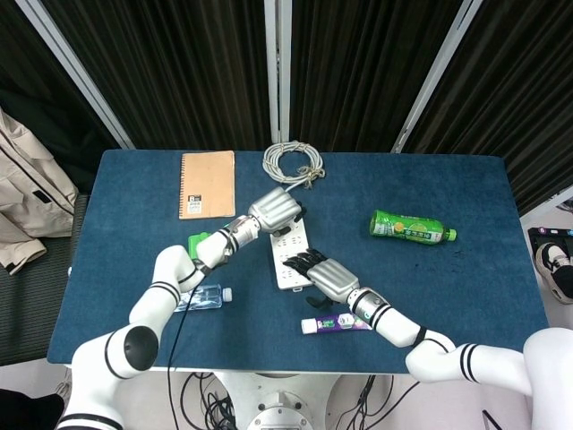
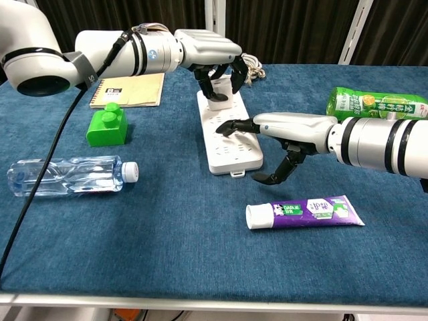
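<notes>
We see blue desk (image 2: 374, 281). White power strip (image 2: 227, 137) lies mid-desk, long axis near-to-far, far end tilted slightly left toward cable coil (image 1: 294, 163). Our left hand (image 2: 212, 57) clamps white plug at strip's far end. Our right hand (image 2: 284, 134) rests spread fingers (image 2: 235, 126) on near end, grasping nothing. Toothpaste tube (image 2: 304, 212) lies nearby.

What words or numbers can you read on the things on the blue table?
"8": white label on the tan spiral notebook; its smaller print is blurred.
"DARLIE", probably: purple toothpaste tube; hard to be sure.
Green plastic drink bottle: yellow characters, too blurred to read.
Clear plastic water bottle: no text visible.
</notes>
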Controlling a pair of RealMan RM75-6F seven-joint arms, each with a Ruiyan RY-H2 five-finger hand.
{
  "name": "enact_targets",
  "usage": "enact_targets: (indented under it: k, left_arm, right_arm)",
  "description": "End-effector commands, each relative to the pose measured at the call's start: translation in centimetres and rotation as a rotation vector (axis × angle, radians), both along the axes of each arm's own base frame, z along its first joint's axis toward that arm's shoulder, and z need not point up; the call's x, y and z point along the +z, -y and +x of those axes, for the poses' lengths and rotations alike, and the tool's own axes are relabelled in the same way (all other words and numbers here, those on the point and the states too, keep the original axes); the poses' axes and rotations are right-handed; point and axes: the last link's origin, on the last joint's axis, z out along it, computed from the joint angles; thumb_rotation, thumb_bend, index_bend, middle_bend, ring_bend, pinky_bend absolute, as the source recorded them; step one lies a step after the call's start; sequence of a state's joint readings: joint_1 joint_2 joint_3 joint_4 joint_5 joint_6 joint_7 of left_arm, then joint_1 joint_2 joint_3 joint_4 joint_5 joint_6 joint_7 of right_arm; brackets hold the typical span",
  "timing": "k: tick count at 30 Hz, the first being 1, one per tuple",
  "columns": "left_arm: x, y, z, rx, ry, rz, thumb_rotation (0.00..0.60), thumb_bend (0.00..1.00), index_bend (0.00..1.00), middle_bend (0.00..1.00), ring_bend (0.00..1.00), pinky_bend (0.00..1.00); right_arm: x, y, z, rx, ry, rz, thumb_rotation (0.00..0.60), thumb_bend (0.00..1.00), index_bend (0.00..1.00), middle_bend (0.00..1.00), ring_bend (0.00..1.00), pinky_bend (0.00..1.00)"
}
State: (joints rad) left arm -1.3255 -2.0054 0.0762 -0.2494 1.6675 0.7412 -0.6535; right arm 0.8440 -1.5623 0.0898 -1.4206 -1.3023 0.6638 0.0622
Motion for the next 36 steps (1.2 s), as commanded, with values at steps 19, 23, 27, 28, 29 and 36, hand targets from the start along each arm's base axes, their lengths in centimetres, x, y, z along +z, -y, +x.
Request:
enact_targets:
  k: [19,23,27,28,29,36]
  left_arm:
    - [0.3,0.5,-0.9,-0.049,-0.005,0.028,0.600,0.54,0.66,0.77,0.76,0.91]
    - [0.4,0.5,-1.1,-0.049,-0.004,0.035,0.600,0.54,0.66,0.77,0.76,0.91]
    - [0.5,0.5,-1.0,-0.054,0.000,0.038,0.600,0.54,0.66,0.77,0.76,0.91]
    - [0.7,0.4,-0.8,-0.056,0.006,0.041,0.600,0.54,0.66,0.77,0.76,0.91]
    - [0.8,0.3,-0.7,-0.058,0.011,0.043,0.600,0.54,0.65,0.77,0.76,0.91]
    - [2.3,-0.4,0.7,-0.090,0.045,0.075,0.600,0.54,0.65,0.77,0.76,0.91]
  right_arm:
    - [-0.1,0.0,0.1,-0.004,-0.004,0.003,0.600,0.33,0.01,0.11,0.00,0.00]
    - [-0.2,0.0,0.2,-0.003,-0.004,0.004,0.600,0.33,0.01,0.11,0.00,0.00]
    - [-0.2,0.0,0.2,-0.002,-0.003,0.001,0.600,0.33,0.01,0.11,0.00,0.00]
    - [-0.2,0.0,0.2,-0.003,-0.002,0.000,0.600,0.33,0.01,0.11,0.00,0.00]
    - [-0.2,0.0,0.2,-0.004,-0.002,0.000,0.600,0.33,0.01,0.11,0.00,0.00]
    - [0.1,0.0,0.3,-0.001,0.010,-0.016,0.600,0.33,0.01,0.11,0.00,0.00]
